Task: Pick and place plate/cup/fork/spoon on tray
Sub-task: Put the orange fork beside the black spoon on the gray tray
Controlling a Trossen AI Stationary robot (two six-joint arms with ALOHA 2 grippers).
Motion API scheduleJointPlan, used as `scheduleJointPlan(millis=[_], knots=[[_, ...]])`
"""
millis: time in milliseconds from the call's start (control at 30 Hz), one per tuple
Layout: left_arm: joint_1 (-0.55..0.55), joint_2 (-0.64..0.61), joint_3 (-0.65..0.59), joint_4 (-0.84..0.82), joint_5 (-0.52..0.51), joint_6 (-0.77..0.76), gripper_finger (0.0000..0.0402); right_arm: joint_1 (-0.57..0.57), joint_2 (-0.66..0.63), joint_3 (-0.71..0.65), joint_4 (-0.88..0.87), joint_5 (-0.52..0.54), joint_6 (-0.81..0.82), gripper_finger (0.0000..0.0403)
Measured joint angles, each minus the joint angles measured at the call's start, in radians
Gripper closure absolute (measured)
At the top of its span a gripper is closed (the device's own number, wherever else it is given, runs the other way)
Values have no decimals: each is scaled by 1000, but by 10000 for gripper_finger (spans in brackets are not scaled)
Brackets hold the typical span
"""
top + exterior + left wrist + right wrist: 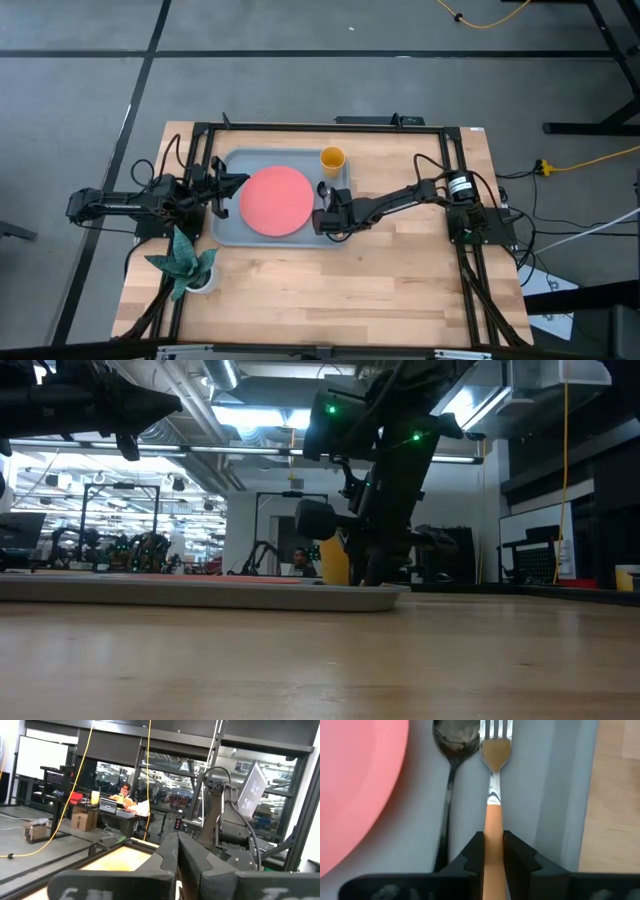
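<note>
Right pincer (493, 851): pinching fork (493, 775) handle, low over tray (540, 785) beside spoon (451, 765). Best release: spread straight, lift vertically, avoiding spoon. Left pincer (176, 855): pressed together, idle.

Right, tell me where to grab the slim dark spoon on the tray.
Take the slim dark spoon by its thin handle from straight above, claw fingers straddling it. It lies flat between the coral round plate and the orange-handled fork, so side room looks tight.

On the rectangular grey-blue plastic tray (228, 228), the round coral plate (275, 200) sits mid-tray, the dark spoon (448, 780) and orange-handled metal fork (493, 795) lie side by side near its right rim, and the small yellow cup (332, 158) stands at its far right corner.
</note>
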Motion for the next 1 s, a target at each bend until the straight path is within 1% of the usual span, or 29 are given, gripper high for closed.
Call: scheduleJointPlan(millis=[67, 133, 200, 300, 500, 800, 1000], knots=[[0, 0, 0, 0, 0, 0, 401, 0, 0, 0, -1, 0, -18, 350], [0, 0, 0, 0, 0, 0, 401, 0, 0, 0, -6, -1, -19, 329], [0, 0, 0, 0, 0, 0, 401, 0, 0, 0, -9, -5, 1, 310], [0, 0, 0, 0, 0, 0, 401, 1, 0, 0, -6, -5, 35, 299], [0, 0, 0, 0, 0, 0, 401, 1, 0, 0, 4, 20, 139, 307], [0, 0, 0, 0, 0, 0, 401, 0, 0, 0, 11, 22, 163, 310], [0, 0, 0, 0, 0, 0, 401, 2, 0, 0, 12, 23, 221, 309]])
